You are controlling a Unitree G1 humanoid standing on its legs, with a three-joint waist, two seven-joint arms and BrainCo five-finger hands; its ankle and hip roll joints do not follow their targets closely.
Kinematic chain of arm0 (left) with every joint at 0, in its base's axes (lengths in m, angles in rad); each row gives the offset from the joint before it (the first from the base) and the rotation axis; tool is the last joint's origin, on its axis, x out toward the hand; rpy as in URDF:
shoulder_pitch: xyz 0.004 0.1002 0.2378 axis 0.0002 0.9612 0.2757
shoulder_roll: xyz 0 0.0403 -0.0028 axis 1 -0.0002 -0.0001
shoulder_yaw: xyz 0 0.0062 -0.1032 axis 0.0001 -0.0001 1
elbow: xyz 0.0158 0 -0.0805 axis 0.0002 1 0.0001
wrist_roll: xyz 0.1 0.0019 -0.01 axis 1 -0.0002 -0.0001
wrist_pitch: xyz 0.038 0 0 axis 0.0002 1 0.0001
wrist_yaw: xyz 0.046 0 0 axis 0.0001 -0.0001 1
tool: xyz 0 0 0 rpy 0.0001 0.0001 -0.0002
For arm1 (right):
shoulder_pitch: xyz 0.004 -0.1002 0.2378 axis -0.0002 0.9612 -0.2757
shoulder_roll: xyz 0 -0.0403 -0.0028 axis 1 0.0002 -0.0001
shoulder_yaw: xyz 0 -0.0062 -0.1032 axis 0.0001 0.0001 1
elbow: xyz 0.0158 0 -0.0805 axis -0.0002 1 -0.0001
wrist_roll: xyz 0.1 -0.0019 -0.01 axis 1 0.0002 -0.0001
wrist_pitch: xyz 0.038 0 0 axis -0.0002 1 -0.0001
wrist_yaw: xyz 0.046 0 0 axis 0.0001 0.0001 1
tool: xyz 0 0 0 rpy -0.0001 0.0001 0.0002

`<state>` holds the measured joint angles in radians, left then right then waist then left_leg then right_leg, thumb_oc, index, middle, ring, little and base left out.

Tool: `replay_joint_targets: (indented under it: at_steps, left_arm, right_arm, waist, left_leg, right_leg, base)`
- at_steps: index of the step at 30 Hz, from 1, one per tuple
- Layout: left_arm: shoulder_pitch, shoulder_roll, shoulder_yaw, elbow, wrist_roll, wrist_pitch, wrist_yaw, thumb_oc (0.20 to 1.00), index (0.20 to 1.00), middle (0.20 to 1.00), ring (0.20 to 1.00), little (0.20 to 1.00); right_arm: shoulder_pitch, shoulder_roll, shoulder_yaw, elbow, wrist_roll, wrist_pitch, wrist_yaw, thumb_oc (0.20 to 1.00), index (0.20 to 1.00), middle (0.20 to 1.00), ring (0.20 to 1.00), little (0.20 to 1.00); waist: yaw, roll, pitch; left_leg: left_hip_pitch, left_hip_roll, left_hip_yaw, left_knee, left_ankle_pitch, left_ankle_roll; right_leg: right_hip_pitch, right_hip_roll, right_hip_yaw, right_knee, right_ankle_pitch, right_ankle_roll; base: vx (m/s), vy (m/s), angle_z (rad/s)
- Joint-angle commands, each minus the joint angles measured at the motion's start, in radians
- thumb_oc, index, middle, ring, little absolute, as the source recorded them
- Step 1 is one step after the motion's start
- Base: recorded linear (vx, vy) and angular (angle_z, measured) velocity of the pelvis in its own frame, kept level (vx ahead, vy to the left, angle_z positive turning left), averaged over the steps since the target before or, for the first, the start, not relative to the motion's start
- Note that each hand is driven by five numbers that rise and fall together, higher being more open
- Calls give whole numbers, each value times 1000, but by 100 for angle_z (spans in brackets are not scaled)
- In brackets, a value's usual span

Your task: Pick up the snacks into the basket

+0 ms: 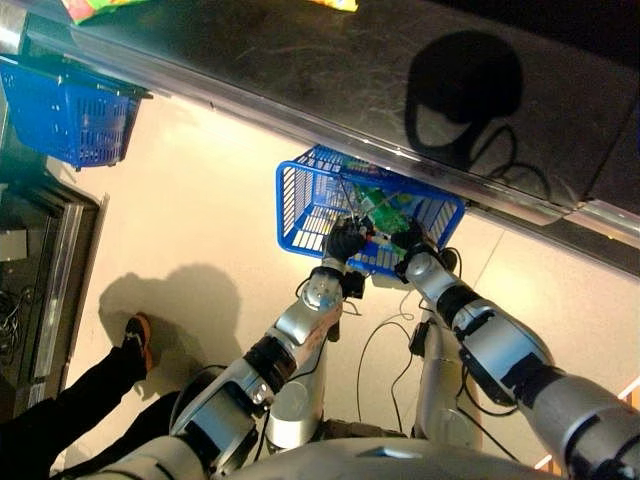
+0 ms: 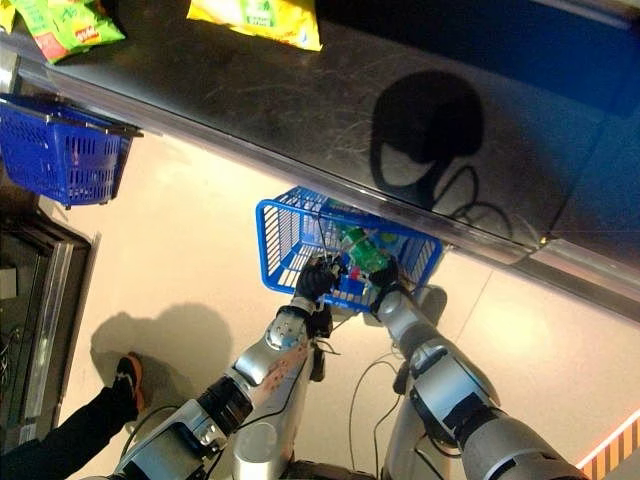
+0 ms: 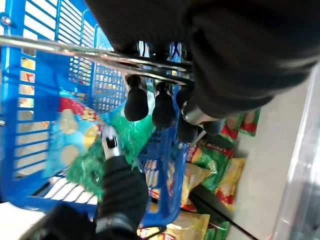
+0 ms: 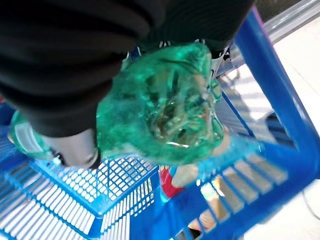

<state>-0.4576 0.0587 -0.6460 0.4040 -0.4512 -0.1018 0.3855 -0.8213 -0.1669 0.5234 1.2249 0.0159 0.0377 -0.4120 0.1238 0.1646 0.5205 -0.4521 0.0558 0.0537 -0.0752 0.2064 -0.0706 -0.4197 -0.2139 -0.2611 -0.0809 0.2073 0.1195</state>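
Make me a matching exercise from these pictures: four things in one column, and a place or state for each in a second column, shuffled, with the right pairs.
Things
1. left hand
2. green plastic bottle
3. yellow snack bag
4. second blue basket

Places or states
A. standing on the floor by the dark counter, to the robot's left
B. held by the right hand over the blue basket
C. curled round the metal handle
D. lying on the dark counter

Pairs: 1-C, 2-B, 3-D, 4-A

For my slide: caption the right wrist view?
Right robot hand holds a green plastic bottle over the blue basket.
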Motion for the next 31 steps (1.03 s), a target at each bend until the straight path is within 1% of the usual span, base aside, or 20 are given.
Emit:
replay_joint_targets:
  at_steps: [1, 6, 7, 9, 10, 11, 13, 15, 16, 17, 18, 19, 20, 21, 24, 25, 26, 27, 28, 31]
  left_arm:
    - [-60, -57, -56, -147, 16, -71, -31, 200, 200, 200, 200, 200]
    - [-58, -54, -25, -46, 57, -59, -27, 200, 200, 200, 200, 200]
    - [-58, -54, -25, -45, 58, -60, -27, 200, 200, 200, 200, 200]
    - [-44, -40, 23, 50, 68, -51, -19, 200, 200, 200, 200, 200]
    - [-45, -40, 23, 50, 68, -51, -19, 200, 200, 200, 200, 200]
    - [-34, -33, 43, 80, 88, -46, -21, 200, 200, 200, 200, 200]
    - [10, -15, 113, 188, 87, -38, -32, 200, 200, 200, 200, 200]
    - [33, -5, 140, 210, 61, -43, -48, 200, 200, 200, 200, 200]
    - [54, 0, 175, 248, 46, -45, -63, 200, 200, 200, 200, 200]
    - [88, 5, 238, 358, 13, -42, -100, 200, 200, 200, 200, 200]
    - [98, 11, 255, 409, 31, -36, -112, 200, 200, 200, 200, 200]
    - [97, 11, 256, 409, 31, -36, -112, 200, 200, 200, 200, 200]
    - [116, 16, 307, 547, 72, -10, -138, 200, 200, 200, 200, 200]
    - [123, 22, 335, 624, 116, 3, -151, 200, 200, 200, 200, 200]
    - [167, 35, 398, 761, 212, 25, -162, 200, 200, 200, 200, 200]
    - [167, 35, 398, 762, 212, 24, -162, 200, 200, 200, 200, 200]
    - [203, 43, 437, 824, 252, 40, -172, 200, 200, 200, 200, 200]
    - [203, 43, 437, 824, 252, 40, -172, 200, 200, 200, 200, 200]
    - [233, 54, 453, 877, 331, 57, -169, 200, 200, 200, 200, 200]
    - [287, 62, 503, 948, 370, 77, -196, 200, 200, 200, 200, 200]
  right_arm:
    - [-87, 58, -7, 36, -2, -54, 34, 1000, 1000, 1000, 1000, 1000]
    - [-4, 52, 15, 63, -44, -44, 78, 1000, 1000, 1000, 1000, 1000]
    - [-2, 52, 16, 63, -44, -44, 78, 1000, 1000, 1000, 1000, 1000]
    - [102, 34, 6, 69, -58, -40, 83, 1000, 1000, 1000, 1000, 1000]
    - [102, 34, 6, 69, -58, -40, 83, 1000, 1000, 1000, 1000, 1000]
    - [151, 24, -8, 68, -57, -39, 81, 1000, 1000, 1000, 1000, 1000]
    - [236, -37, -56, 68, -60, -38, 85, 1000, 1000, 1000, 1000, 1000]
    - [262, -54, -71, 66, -61, -37, 91, 1000, 1000, 1000, 1000, 1000]
    - [297, -70, -94, 65, -60, -36, 97, 1000, 1000, 1000, 1000, 1000]
    - [360, -96, -133, 70, -61, -33, 112, 1000, 1000, 1000, 1000, 1000]
    - [391, -107, -158, 76, -57, -32, 118, 1000, 1000, 1000, 1000, 1000]
    - [390, -107, -158, 76, -57, -32, 118, 1000, 1000, 1000, 1000, 1000]
    - [454, -125, -229, 86, -16, -33, 126, 1000, 1000, 1000, 1000, 1000]
    - [486, -134, -269, 88, 15, -38, 130, 1000, 1000, 1000, 1000, 1000]
    - [564, -135, -337, 116, 41, -42, 146, 1000, 1000, 1000, 1000, 1000]
    - [565, -135, -337, 115, 41, -42, 146, 1000, 1000, 1000, 1000, 1000]
    - [607, -131, -366, 133, 44, -39, 158, 1000, 1000, 1000, 1000, 1000]
    - [607, -131, -366, 133, 44, -39, 158, 1000, 1000, 1000, 1000, 1000]
    - [643, -126, -403, 153, 58, -38, 163, 1000, 1000, 1000, 1000, 1000]
    - [696, -112, -462, 196, 85, -26, 186, 1000, 1000, 1000, 1000, 1000]
  waist:
    - [12, 72, -1]
    - [-10, 47, -1]
    - [-11, 47, -1]
    - [-38, 26, -1]
    - [-38, 26, -1]
    - [-48, 20, -1]
    - [-76, -4, -1]
    - [-83, -10, -2]
    - [-91, -19, -17]
    - [-101, -37, -49]
    - [-107, -45, -67]
    - [-107, -46, -69]
    - [-123, -63, -114]
    - [-133, -74, -137]
    - [-143, -96, -214]
    - [-143, -96, -214]
    - [-149, -108, -258]
    - [-149, -109, -261]
    - [-158, -117, -308]
    - [-162, -126, -367]
  left_leg:
    - [-40, -24, 14, -5, 13, -61]
    - [6, -26, 20, -9, 7, -61]
    - [7, -26, 20, -9, 7, -61]
    - [57, -22, 23, -11, -2, -62]
    - [57, -22, 23, -11, -2, -61]
    - [82, -22, 24, -12, -11, -61]
    - [145, -18, 30, -9, -28, -54]
    - [167, -15, 30, -8, -34, -53]
    - [184, -14, 32, -10, -37, -51]
    - [227, -10, 30, -7, -53, -48]
    - [248, -8, 30, -8, -59, -47]
    - [245, -9, 30, -9, -56, -47]
    - [286, 2, 30, -7, -69, -47]
    - [311, 9, 35, -4, -80, -47]
    - [362, 21, 44, -1, -99, -43]
    - [363, 21, 44, -1, -99, -43]
    - [397, 32, 54, 0, -112, -44]
    - [393, 31, 54, 0, -110, -44]
    - [417, 40, 61, 4, -118, -46]
    - [453, 46, 77, 7, -131, -45]
  right_leg:
    - [-143, -60, 50, 75, 35, 69]
    - [-94, -53, 58, 69, 27, 65]
    - [-92, -53, 58, 68, 27, 65]
    - [-43, -48, 60, 68, 17, 65]
    - [-43, -48, 60, 68, 18, 65]
    - [-18, -43, 58, 67, 10, 64]
    - [40, -33, 65, 68, -4, 60]
    - [60, -30, 67, 69, -10, 59]
    - [80, -28, 65, 66, -13, 57]
    - [124, -18, 66, 68, -30, 53]
    - [152, -13, 64, 64, -37, 51]
    - [150, -14, 64, 62, -34, 51]
    - [191, -3, 66, 58, -50, 48]
    - [211, 4, 70, 59, -62, 48]
    - [254, 23, 82, 50, -76, 44]
    - [255, 24, 82, 50, -77, 44]
    - [285, 32, 90, 46, -88, 43]
    - [281, 31, 90, 45, -86, 43]
    - [301, 43, 102, 43, -96, 41]
    - [326, 57, 120, 39, -104, 39]
  base:
    - [18, 23, 5]
    - [7, 7, 1]
    - [0, 0, 0]
    - [41, -3, 6]
    - [53, -10, 11]
    - [55, -17, 9]
    - [68, -17, 3]
    - [55, -13, 1]
    - [170, -61, -9]
    - [182, -77, -9]
    - [147, -66, -9]
    - [160, -70, -10]
    - [172, -72, -21]
    - [227, -94, -27]
    - [159, -66, -16]
    - [137, -79, -28]
    - [83, -57, -30]
    - [169, -111, -27]
    - [126, -77, -12]
    - [122, -73, -29]
